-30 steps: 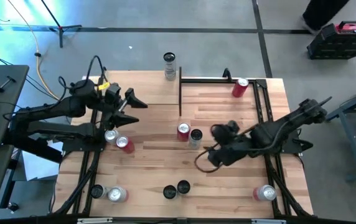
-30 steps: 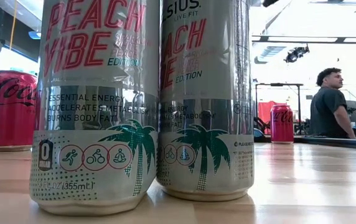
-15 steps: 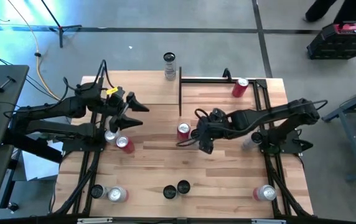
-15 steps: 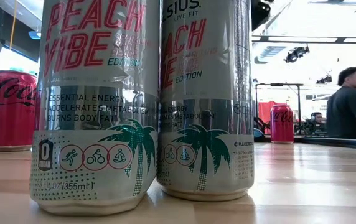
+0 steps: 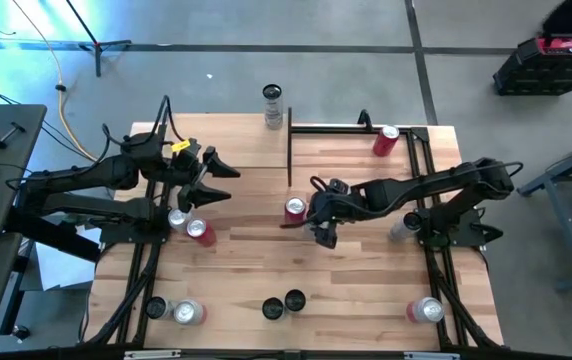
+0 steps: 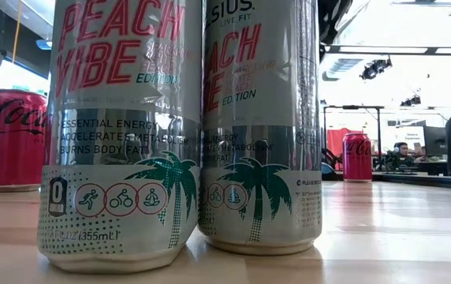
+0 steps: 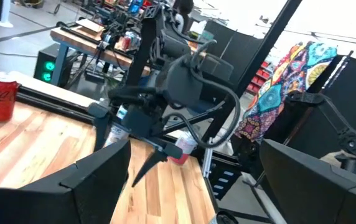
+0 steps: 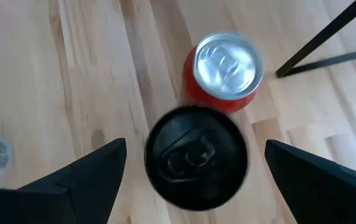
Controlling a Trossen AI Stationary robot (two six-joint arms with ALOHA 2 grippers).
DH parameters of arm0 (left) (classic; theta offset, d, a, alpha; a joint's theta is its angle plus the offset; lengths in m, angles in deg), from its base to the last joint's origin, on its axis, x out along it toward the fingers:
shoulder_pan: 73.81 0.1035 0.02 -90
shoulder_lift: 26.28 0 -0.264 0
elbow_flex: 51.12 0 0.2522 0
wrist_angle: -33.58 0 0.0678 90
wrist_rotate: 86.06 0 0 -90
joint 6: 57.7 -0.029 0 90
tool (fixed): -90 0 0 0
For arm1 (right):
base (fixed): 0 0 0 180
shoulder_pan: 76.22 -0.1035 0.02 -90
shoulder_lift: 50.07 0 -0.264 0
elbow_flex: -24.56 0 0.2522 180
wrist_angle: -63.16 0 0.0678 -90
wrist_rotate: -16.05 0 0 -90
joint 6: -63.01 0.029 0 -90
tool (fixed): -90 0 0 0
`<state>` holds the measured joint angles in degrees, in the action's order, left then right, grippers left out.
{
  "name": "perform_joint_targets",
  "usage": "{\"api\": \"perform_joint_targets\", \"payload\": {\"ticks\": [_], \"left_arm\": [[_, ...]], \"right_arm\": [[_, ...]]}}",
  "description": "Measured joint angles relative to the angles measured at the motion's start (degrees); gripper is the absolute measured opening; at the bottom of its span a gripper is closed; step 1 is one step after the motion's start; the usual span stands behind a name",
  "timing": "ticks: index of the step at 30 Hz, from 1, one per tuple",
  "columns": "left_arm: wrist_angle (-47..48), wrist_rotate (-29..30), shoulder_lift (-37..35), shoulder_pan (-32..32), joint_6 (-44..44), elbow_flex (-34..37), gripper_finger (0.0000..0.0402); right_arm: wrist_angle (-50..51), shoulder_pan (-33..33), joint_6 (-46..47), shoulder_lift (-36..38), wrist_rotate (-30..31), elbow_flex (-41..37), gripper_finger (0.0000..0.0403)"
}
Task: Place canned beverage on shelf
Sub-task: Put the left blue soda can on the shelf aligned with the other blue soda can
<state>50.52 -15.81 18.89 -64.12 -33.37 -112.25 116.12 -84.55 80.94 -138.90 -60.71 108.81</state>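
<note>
A black-topped can (image 8: 195, 155) stands upright on the tabletop, touching a red can (image 8: 224, 71) (image 5: 294, 209) at the table's middle. My right gripper (image 8: 196, 186) (image 5: 313, 222) hangs open above the black-topped can, slanting down, one finger on either side and touching nothing. In the high view the gripper hides that can. The shelf (image 5: 351, 160), a light plank framed by black posts, sits at the far left with another black-topped can (image 5: 386, 140) on it. My left gripper (image 5: 218, 176) (image 7: 190, 180) is open, raised over the table's left part.
Several more cans stand about: a pair (image 5: 188, 225) below the left gripper, others along the near edge (image 5: 284, 304) (image 5: 426, 310) and one at the far edge (image 5: 272, 104). Two tall silver cans (image 6: 123, 134) fill the low view. The shelf's black post (image 8: 327, 40) stands close by.
My right gripper has swung from nearer the front edge toward the table's left and far side, sinking and rolling, until it hangs over the two middle cans. A person in the room behind has walked out of the low view.
</note>
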Motion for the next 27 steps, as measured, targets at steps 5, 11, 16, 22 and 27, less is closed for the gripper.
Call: {"api": "perform_joint_targets", "payload": {"ticks": [5,11,16,22,27], "left_arm": [[-0.1,1.9,0.0,0.0,-0.9,0.0,0.0349],[-0.7,2.2,0.0,0.0,-1.5,0.0,0.0349],[-2.4,2.2,0.0,0.0,-1.6,0.0,0.0349],[-2.7,2.2,0.0,0.0,-1.7,0.0,0.0349],[-2.7,2.2,0.0,0.0,-2.0,0.0,0.0349]], "right_arm": [[-2.1,0.5,1.7,0.0,-0.2,-2.3,0.0369],[-3.5,1.7,2.5,-0.1,-0.2,-2.4,0.0362],[-3.9,2.0,1.5,-0.8,-2.7,-2.4,0.0331],[-4.2,2.0,1.5,-1.0,-2.7,-2.4,0.0294],[-4.2,2.0,1.5,-1.0,-2.6,-2.4,0.026]]}}
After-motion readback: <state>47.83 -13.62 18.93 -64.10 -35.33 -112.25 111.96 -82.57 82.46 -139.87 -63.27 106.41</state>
